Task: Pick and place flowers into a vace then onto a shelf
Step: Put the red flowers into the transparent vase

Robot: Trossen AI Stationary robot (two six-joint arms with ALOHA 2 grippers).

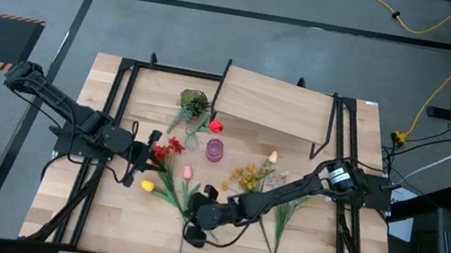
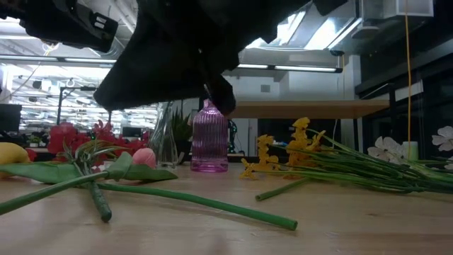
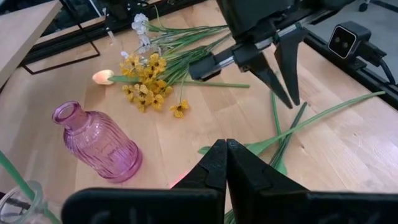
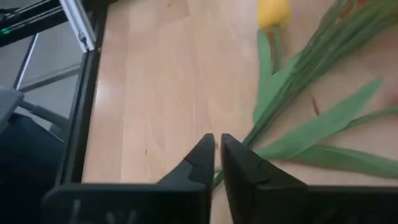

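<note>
Two pincers low over the counter (image 1: 104, 207), none holding a flower.

Nearest the front edge: right pincer (image 4: 217, 149), parted by a narrow slit, gripping nothing, tips pointing down at the green stems (image 4: 292, 81) of the tulips. Judged poised there to pinch a stem low down, away from the bloom, for an upright lift.

Just beyond, flat on the wood: yellow tulip (image 1: 146, 186) and pink tulip (image 1: 187, 172), stems crossing toward the front. Lying loose, so each needing its own pick.

Next, from the left side: left pincer (image 3: 226, 152), clenched on nothing, close beside the red flowers (image 1: 170, 149) and aimed toward the vase (image 3: 96, 146). Seemingly waiting, kept clear of the other arm.

Mid-counter: vase upright, pink ribbed glass, narrow neck, empty. Placed centrally, within reach of both arms. Beside it, yellow sprigs (image 1: 249, 176) and white-bloomed stems lying flat.

Farther back: clear glass vase (image 1: 193, 101) with a red tulip, leafy green bunch behind it.

Farthest: shelf (image 1: 275, 103), bare, on black legs. Task judged barely begun: no stem in the pink vase, nothing on the shelf.
</note>
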